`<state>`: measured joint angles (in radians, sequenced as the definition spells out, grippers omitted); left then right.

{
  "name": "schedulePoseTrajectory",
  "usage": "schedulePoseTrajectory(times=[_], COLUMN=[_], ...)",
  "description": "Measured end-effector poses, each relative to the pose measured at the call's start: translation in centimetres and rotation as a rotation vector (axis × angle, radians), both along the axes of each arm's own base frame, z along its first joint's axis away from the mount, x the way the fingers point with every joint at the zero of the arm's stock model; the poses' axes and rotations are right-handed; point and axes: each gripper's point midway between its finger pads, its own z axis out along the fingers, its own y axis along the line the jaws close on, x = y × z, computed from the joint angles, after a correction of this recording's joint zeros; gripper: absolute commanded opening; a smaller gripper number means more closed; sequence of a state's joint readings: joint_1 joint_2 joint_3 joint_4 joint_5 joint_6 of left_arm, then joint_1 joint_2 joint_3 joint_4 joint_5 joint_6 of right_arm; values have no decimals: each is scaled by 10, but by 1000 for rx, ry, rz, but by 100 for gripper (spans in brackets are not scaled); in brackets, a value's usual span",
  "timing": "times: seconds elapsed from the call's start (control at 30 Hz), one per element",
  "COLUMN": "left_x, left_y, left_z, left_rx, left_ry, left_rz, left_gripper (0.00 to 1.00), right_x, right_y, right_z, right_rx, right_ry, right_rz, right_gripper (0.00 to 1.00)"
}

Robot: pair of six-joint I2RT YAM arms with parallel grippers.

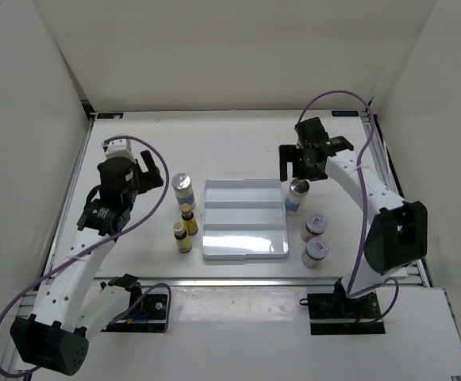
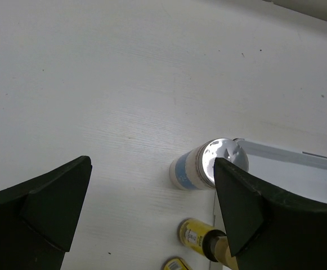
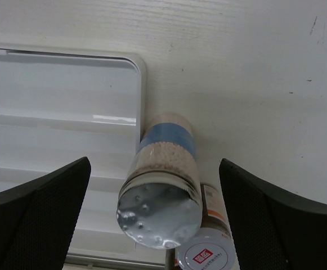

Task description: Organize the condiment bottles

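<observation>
A white three-row tray (image 1: 243,220) lies mid-table with nothing in it. Left of it stand a silver-capped blue-label bottle (image 1: 183,190) (image 2: 205,166) and two tiny yellow bottles (image 1: 188,218) (image 1: 182,236). Right of it stand the other silver-capped bottle (image 1: 296,195) (image 3: 163,183) and two red-label jars (image 1: 315,227) (image 1: 316,252). My left gripper (image 1: 139,168) (image 2: 152,211) is open and empty, up and left of its silver-capped bottle. My right gripper (image 1: 303,163) (image 3: 155,216) is open directly above the right silver-capped bottle, fingers wide on either side, not touching it.
White walls close in the table on the left, back and right. A metal rail (image 1: 238,280) runs along the near table edge. Purple cables loop from both arms. One red-label jar lid (image 3: 205,256) shows just below the right bottle in the right wrist view.
</observation>
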<state>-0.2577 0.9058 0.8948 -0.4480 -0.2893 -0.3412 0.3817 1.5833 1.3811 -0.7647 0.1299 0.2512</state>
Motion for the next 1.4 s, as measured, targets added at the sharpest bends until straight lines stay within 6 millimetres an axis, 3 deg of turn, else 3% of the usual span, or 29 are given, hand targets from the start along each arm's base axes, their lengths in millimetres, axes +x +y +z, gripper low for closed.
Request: schedulePoseTrajectory(times=[0.17,0.4,0.6,0.67,0.83,0.93,1.03,1.23,1.3,1.4], left_x=[0,0,0,0,0,0,0,0,0,0], left_y=[2,3,3,3,3,3,3,3,3,3], left_z=[0,0,0,0,0,0,0,0,-1,-1], left_rx=[5,7,7,7,7,7,8,7,8,11], left_ry=[-1,-1,-1,-1,-1,0,1,1,1,1], left_rz=[10,16,16,16,16,16,15,15,15,14], left_gripper=[100,100,100,100,100,100,100,100,100,100], right_x=[1,-8,-20,-21,-25,-26,-17,11,16,22], right_y=[0,-3,-9,-10,-14,-18,-12,25,38,54], right_z=[-20,-35,-43,-43,-40,-30,-4,61,67,53], right_rx=[-20,-31,-75,-89,-143,-180,-177,-106,-94,-92], right_ry=[54,99,136,135,133,131,80,-98,-115,-86], right_rz=[-8,-30,-51,-56,-59,-63,-61,-18,3,32], right_gripper=[86,82,62,50,36,36,35,33,33,32])
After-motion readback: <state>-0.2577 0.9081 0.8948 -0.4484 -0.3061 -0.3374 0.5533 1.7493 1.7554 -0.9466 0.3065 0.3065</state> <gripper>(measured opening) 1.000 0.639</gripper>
